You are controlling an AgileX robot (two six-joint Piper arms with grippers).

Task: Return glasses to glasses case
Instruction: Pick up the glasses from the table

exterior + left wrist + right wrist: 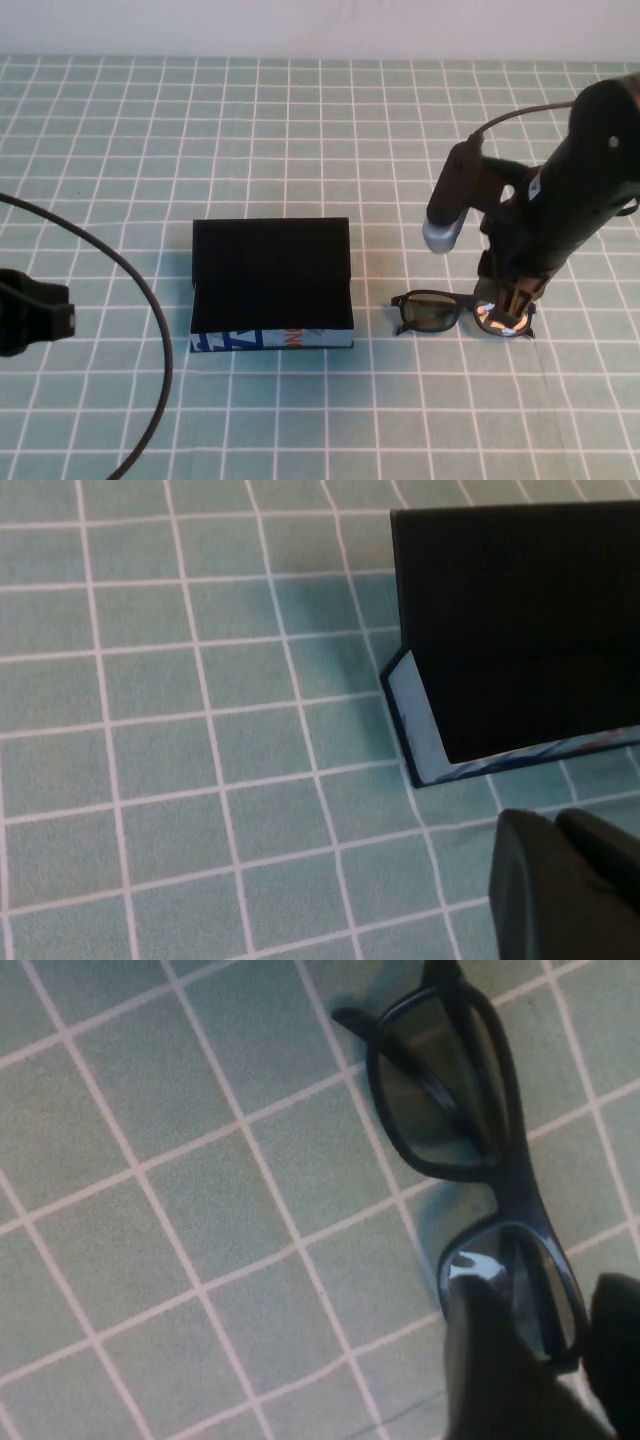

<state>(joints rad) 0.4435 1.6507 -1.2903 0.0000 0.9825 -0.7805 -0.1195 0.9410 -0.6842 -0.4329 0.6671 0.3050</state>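
The black thick-framed glasses lie on the checked cloth just right of the glasses case, apart from it. The case shows as a black box with a light-blue printed front side. My right gripper is down over the glasses' right end. In the right wrist view the glasses run in between its fingers; the right gripper is open, a finger on each side of the lens, with a gap showing. My left gripper is held up at the table's left edge. In the left wrist view the left gripper is shut, short of the case.
A black cable loops over the cloth between the left gripper and the case. The green checked tablecloth runs back to a white wall.
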